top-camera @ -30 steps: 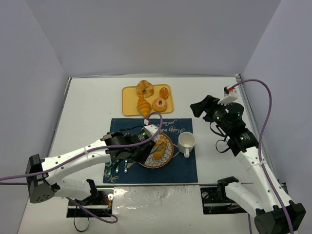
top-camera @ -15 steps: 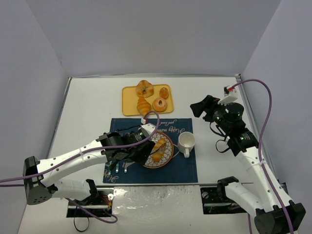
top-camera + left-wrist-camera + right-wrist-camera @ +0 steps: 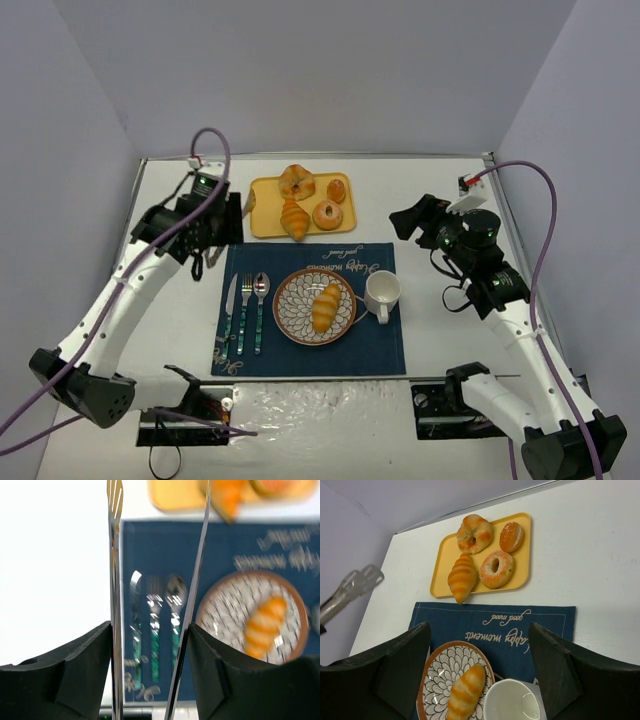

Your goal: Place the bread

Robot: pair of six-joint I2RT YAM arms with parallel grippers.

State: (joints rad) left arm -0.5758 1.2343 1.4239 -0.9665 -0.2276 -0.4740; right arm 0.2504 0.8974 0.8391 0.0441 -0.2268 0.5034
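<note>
The bread (image 3: pixel 326 305) is a small golden ridged roll lying free on the patterned plate (image 3: pixel 283 312) in the middle of the blue placemat (image 3: pixel 380 350). It also shows in the left wrist view as bread (image 3: pixel 265 626) and in the right wrist view as bread (image 3: pixel 465 692). My left gripper (image 3: pixel 218 222) hangs raised over the table's far left, left of the yellow tray. It is part open, holding metal tongs (image 3: pixel 113 555), whose arms stand spread with nothing between them. My right gripper (image 3: pixel 405 222) is open and empty, raised at the right.
The yellow tray (image 3: pixel 262 215) at the back holds a croissant (image 3: pixel 295 218), a glazed donut (image 3: pixel 328 213) and two other pastries. A white cup (image 3: pixel 382 292) stands right of the plate. Knife, fork and spoon (image 3: pixel 245 312) lie left of it.
My left arm has lifted away from the plate and swung back to the far left with the tongs. The tongs let go of the bread, which now lies on the plate.
</note>
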